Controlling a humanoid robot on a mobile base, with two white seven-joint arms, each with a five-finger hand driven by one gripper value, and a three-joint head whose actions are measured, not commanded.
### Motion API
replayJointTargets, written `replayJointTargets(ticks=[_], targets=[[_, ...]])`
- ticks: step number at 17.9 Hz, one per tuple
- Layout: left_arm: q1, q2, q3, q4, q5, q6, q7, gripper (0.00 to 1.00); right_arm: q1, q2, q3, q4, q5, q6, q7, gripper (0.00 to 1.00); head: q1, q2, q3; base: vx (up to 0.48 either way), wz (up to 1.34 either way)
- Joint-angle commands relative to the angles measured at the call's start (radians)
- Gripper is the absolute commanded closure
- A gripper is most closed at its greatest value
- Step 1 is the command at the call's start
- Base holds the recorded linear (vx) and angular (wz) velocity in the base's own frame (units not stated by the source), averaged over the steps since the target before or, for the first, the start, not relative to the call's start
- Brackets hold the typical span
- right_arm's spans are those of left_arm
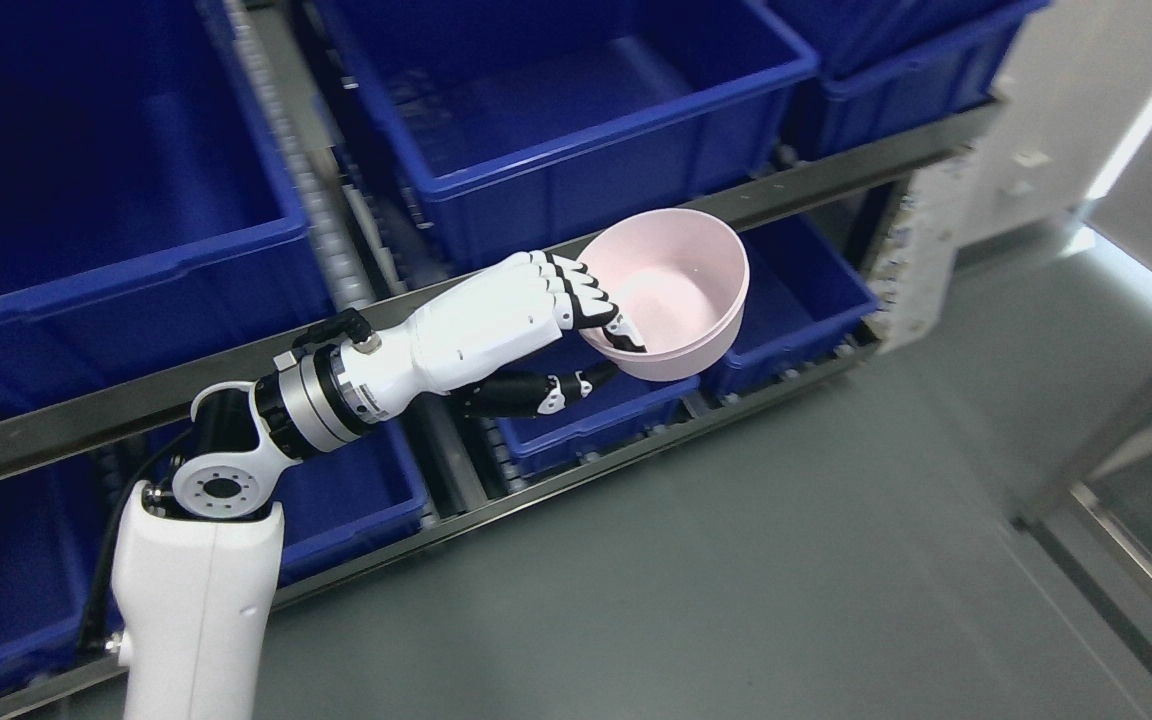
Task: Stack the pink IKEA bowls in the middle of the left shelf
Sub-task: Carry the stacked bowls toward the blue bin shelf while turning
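Head view showed you the left hand (526, 325) closed on the pink bowl (671, 290), the four fingers (576, 290) hooked over the near rim into the inside and the thumb pressed against the outer wall from below — a pinch on the wall, not a cradle under the base. The bowl hung in the air, tilted so its mouth faced the camera, in front of the grey shelf rail (816, 175) and above the small blue bin (591, 415) on the lower level; it touched nothing but the hand. The large blue bin (556, 100) behind it on the upper level looked empty, and no second bowl was visible anywhere, so you could not yet tell what it would be stacked onto. The right hand was out of view. Judging by its look, the bowl was light, stiff, thin-walled plastic with a smooth, glossy skin — likely slippery under hard fingertips, and unlikely to break if it dropped, though it would bounce and roll. The rim was the sensible place to hold, as you had it; with so small a contact area, a quick wrist turn could have let the bowl pivot about the pinch. A slow, level carry suited it best.
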Motion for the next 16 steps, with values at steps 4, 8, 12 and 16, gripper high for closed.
replayJointTargets(ticks=[4,8,12,16], targets=[[-0.016,0.017,-0.025,-0.001,0.004,0.01,0.004,0.96,0.029,-0.017,-0.011,-0.034,0.0,-0.006,0.001,0.0,0.0,0.0,0.0,-0.082,1.14],[-0.091,0.017,-0.04,0.0,0.004,0.02,0.012,0.96,0.029,-0.017,-0.011,-0.034,0.0,-0.004,0.001,0.0,0.0,0.0,0.0,-0.009,0.93],[-0.232,0.017,-0.04,0.0,-0.005,0.129,0.007,0.96,0.029,-0.017,-0.011,-0.034,0.0,-0.006,0.001,0.0,0.0,0.0,0.0,0.072,0.66],[-0.329,0.017,-0.028,0.034,-0.118,0.23,0.0,0.96,0.029,-0.017,-0.012,-0.034,-0.001,-0.006,0.001,0.0,0.0,-0.001,0.0,0.128,0.27]])
